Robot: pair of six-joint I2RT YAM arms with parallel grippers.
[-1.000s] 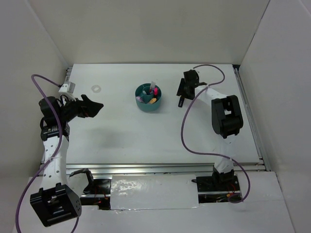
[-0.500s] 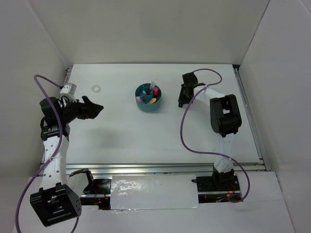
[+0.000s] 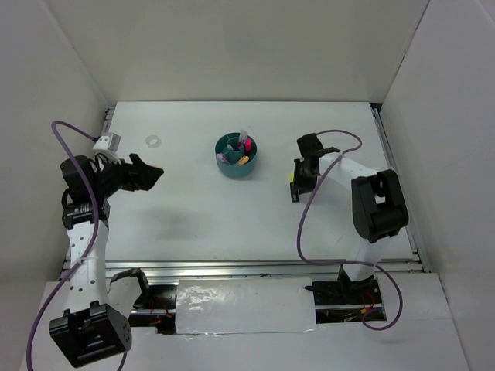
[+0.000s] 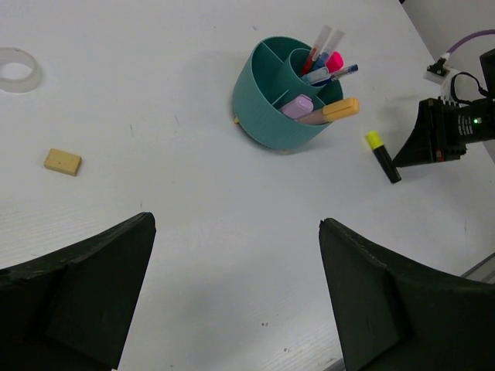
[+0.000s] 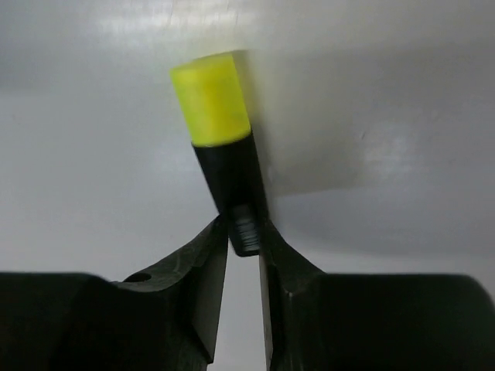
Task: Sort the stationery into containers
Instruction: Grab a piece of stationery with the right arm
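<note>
The black highlighter with a yellow cap (image 5: 228, 170) is pinched at its black end by my right gripper (image 5: 244, 228), which is shut on it low over the table. This shows right of centre in the top view (image 3: 296, 187), with the highlighter's cap (image 3: 291, 177) beside it. The round teal organizer (image 3: 237, 154) holds pens, a pink-capped highlighter, and lilac and orange sticks. My left gripper (image 4: 236, 224) is open and empty at the left (image 3: 151, 174). A tan eraser (image 4: 63, 161) and a clear ring (image 4: 17, 69) lie on the table beyond it.
A small white box (image 3: 107, 141) is mounted on the left arm. Purple cables loop from both arms. White walls enclose the table on three sides. A metal rail runs along the near edge (image 3: 255, 268).
My right gripper has moved from the far side toward the near edge and now holds the highlighter there. The left arm has hardly moved.
</note>
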